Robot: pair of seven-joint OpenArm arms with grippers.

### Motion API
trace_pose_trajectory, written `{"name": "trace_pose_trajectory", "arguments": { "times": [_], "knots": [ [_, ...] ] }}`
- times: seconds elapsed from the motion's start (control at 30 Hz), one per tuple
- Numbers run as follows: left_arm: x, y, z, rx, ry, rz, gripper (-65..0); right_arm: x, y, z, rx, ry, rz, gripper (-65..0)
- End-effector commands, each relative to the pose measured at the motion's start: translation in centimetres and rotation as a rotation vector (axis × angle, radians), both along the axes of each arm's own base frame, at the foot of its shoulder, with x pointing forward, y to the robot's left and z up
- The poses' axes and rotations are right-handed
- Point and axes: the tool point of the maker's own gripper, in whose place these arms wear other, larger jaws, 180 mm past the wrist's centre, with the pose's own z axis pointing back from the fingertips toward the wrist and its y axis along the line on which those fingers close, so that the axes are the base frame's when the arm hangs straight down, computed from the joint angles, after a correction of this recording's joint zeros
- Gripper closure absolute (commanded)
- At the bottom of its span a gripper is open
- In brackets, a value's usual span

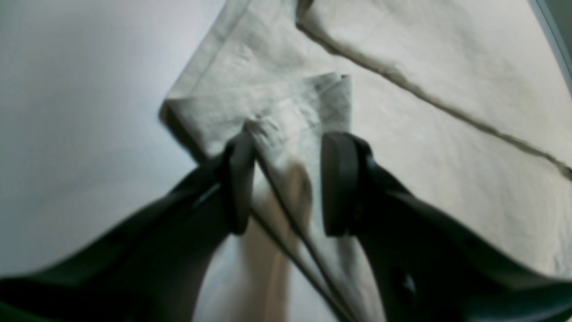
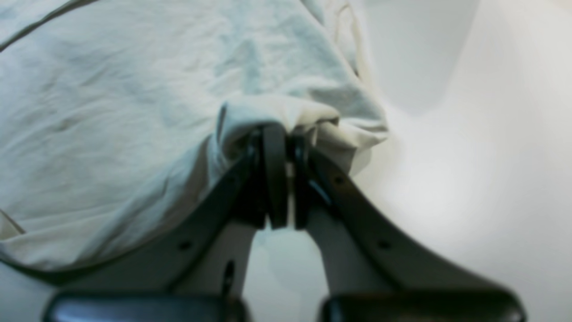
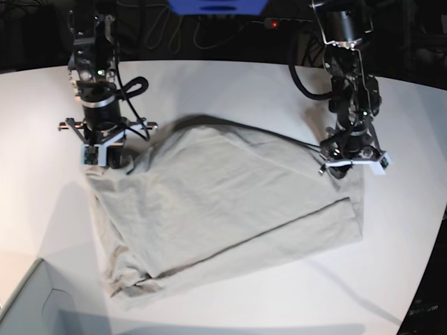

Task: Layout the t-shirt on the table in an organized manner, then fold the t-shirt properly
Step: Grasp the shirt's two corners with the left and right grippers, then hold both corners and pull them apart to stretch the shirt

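The light grey-beige t-shirt (image 3: 223, 209) lies spread and partly doubled over on the white table (image 3: 223, 91), with a long fold edge running across its lower half. My right gripper (image 3: 105, 159) is at the shirt's far left corner. In the right wrist view it (image 2: 287, 134) is shut on a bunched edge of the t-shirt (image 2: 111, 112). My left gripper (image 3: 349, 165) is at the shirt's far right corner. In the left wrist view it (image 1: 289, 147) is open, its fingers standing either side of a raised fold of the t-shirt (image 1: 447, 67).
A pale box corner (image 3: 28, 300) sits at the front left of the table. Dark cables (image 3: 209, 31) run behind the table's curved far edge. Bare table shows in the left wrist view (image 1: 67, 112) and in the right wrist view (image 2: 469, 156).
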Motion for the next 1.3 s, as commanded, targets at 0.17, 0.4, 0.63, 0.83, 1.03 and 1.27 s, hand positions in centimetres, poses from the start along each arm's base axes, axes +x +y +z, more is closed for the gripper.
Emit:
{"name": "trace_pose_trajectory", "arguments": {
  "times": [0.17, 0.4, 0.63, 0.83, 1.03, 1.27],
  "knots": [
    [1.7, 0.4, 1.9, 0.016, -0.064, 0.005, -24.0, 0.3, -0.4, 0.5, -0.019, -0.030, 0.007, 0.0],
    [1.3, 1.3, 1.8, 0.015, -0.060, 0.032, -23.9, 0.4, -0.6, 0.3, -0.023, -0.025, 0.007, 0.0],
    [0.4, 2.7, 0.3, -0.007, -0.022, 0.085, -23.9, 0.4, -0.6, 0.3, -0.023, -0.024, 0.007, 0.0],
    [0.4, 2.2, 0.1, -0.016, -0.019, 0.078, -23.9, 0.4, -0.6, 0.3, -0.023, -0.024, 0.007, 0.0],
    [-0.3, 2.1, 1.2, -0.002, -0.046, 0.080, -23.9, 0.4, -0.6, 0.3, -0.023, -0.024, 0.007, 0.0],
    [-1.4, 2.3, 2.0, 0.020, -0.061, 0.080, -23.9, 0.4, -0.6, 0.3, -0.023, -0.024, 0.007, 0.0]
  ]
}}
